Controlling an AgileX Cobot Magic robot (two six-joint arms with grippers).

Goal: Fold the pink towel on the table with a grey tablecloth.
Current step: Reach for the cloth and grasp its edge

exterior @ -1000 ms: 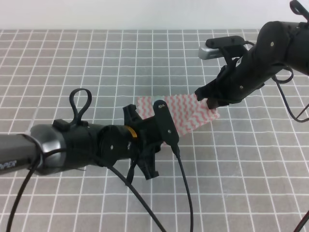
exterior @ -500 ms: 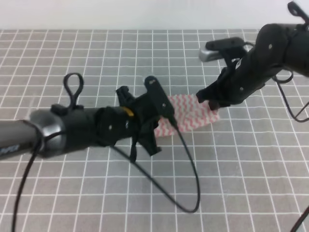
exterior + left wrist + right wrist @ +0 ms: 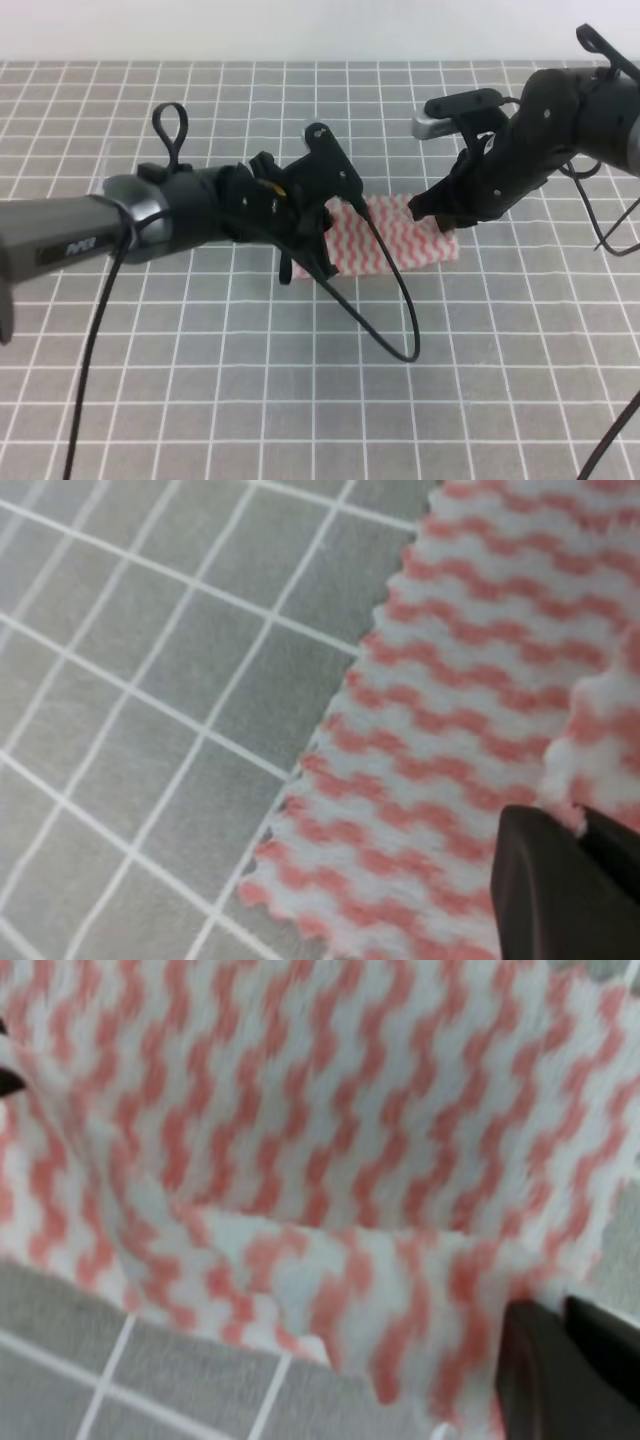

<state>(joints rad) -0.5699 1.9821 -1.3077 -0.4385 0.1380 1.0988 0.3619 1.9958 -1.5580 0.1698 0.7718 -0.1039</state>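
The pink towel (image 3: pixel 395 240), striped pink and white, lies on the grey gridded tablecloth (image 3: pixel 200 350) between my two grippers. My left gripper (image 3: pixel 318 240) is at the towel's left end, shut on a pinched-up fold of it. In the left wrist view its fingertips (image 3: pixel 580 830) clamp the cloth (image 3: pixel 450 730), whose pinked edge lies on the grid. My right gripper (image 3: pixel 432 212) is at the towel's right end, shut on its edge. In the right wrist view its fingertips (image 3: pixel 562 1345) grip the cloth (image 3: pixel 300 1140), which sags in a loose fold.
The left arm's black cable (image 3: pixel 400 320) loops down onto the table in front of the towel. The right arm's cables (image 3: pixel 610 235) hang at the right edge. A white wall (image 3: pixel 300 30) borders the far edge of the table.
My left gripper has moved away toward the far side, carrying its end of the towel. My right gripper has shifted only slightly. The towel's near edge now sits farther back on the table.
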